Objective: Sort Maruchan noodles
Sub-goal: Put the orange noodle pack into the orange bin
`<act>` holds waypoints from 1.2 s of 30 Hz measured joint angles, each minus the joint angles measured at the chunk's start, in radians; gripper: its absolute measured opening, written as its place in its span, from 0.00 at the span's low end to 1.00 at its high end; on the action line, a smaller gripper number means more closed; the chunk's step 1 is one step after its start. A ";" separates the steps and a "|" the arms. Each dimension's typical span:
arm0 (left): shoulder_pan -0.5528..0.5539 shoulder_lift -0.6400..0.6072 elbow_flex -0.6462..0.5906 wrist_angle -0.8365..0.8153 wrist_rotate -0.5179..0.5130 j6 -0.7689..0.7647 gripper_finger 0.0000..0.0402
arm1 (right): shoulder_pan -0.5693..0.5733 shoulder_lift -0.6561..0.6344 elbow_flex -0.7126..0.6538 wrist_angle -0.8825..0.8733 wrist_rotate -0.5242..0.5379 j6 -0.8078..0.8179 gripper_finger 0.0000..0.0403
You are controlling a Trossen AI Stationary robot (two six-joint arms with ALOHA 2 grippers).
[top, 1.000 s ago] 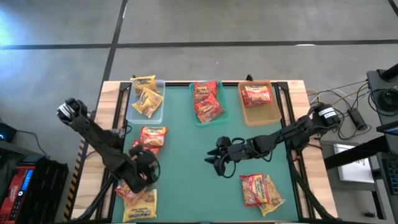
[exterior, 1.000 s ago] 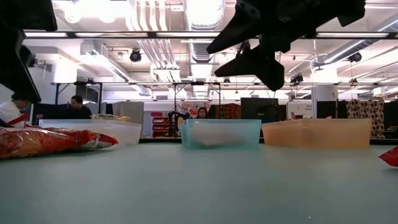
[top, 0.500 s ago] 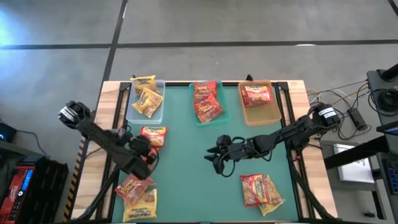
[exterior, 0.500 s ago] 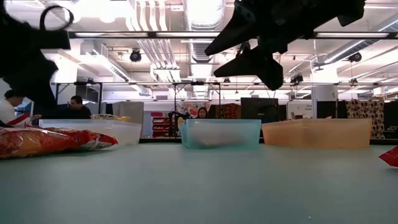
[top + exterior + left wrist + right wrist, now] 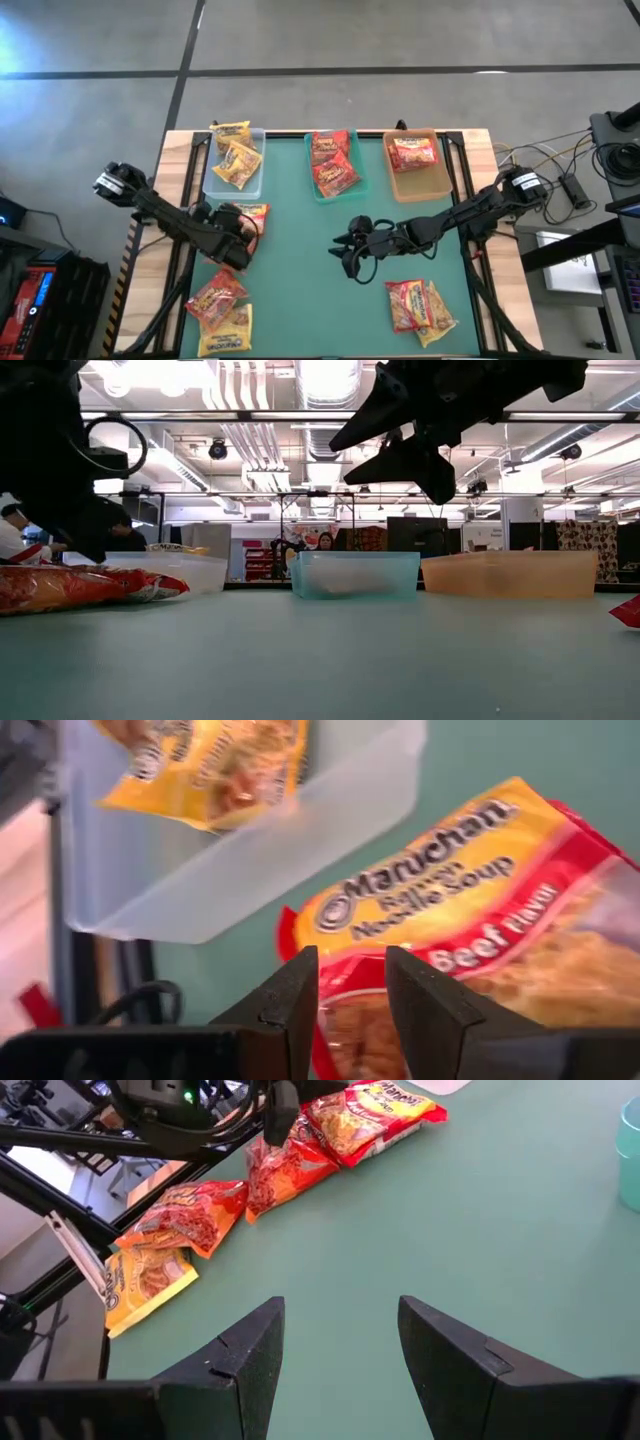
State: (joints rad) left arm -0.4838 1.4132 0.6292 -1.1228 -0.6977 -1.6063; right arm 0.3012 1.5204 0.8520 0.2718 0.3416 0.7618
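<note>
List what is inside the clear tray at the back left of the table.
The clear tray holds two yellow noodle packets, one partly overlapping the other. Whether anything lies beneath them cannot be seen. The left gripper hovers just in front of the tray, over a red packet.

- The left gripper (image 5: 238,228) has moved up the table from the packets (image 5: 220,305) at the near left corner to the beef packet (image 5: 247,216) beside the clear tray (image 5: 252,180).
- The near-corner packets now lie uncovered.
- Its fingers have narrowed slightly.
</note>
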 joint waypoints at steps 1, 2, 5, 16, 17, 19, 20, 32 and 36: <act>0.006 0.000 -0.005 0.023 0.000 0.018 0.25 | 0.000 0.000 0.000 0.000 0.000 0.000 0.46; 0.010 0.000 -0.009 0.048 0.001 0.041 0.24 | 0.000 0.000 0.000 0.000 0.000 -0.001 0.46; 0.019 0.000 -0.013 0.105 0.002 0.094 0.21 | 0.000 0.000 0.000 -0.001 0.000 -0.004 0.46; 0.022 -0.001 -0.003 0.334 0.064 0.318 0.18 | 0.000 0.000 0.000 -0.004 0.000 -0.006 0.46; 0.022 -0.001 -0.002 0.378 0.069 0.352 0.18 | 0.000 0.000 0.000 -0.004 0.000 -0.007 0.46; 0.022 -0.001 0.002 0.467 0.086 0.423 0.18 | 0.000 0.000 0.000 -0.004 0.000 -0.006 0.46; 0.021 -0.001 0.006 0.518 0.099 0.465 0.18 | 0.000 0.000 0.000 -0.004 0.000 -0.007 0.46; 0.008 0.000 0.120 0.761 0.218 0.860 0.18 | 0.000 0.000 0.000 -0.008 -0.003 -0.012 0.46; 0.000 0.002 0.139 0.590 0.215 0.736 0.18 | 0.005 0.003 0.001 -0.013 -0.006 -0.003 0.46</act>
State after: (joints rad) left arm -0.4838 1.4151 0.7677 -0.5325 -0.4823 -0.8700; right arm 0.3063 1.5237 0.8528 0.2592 0.3361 0.7591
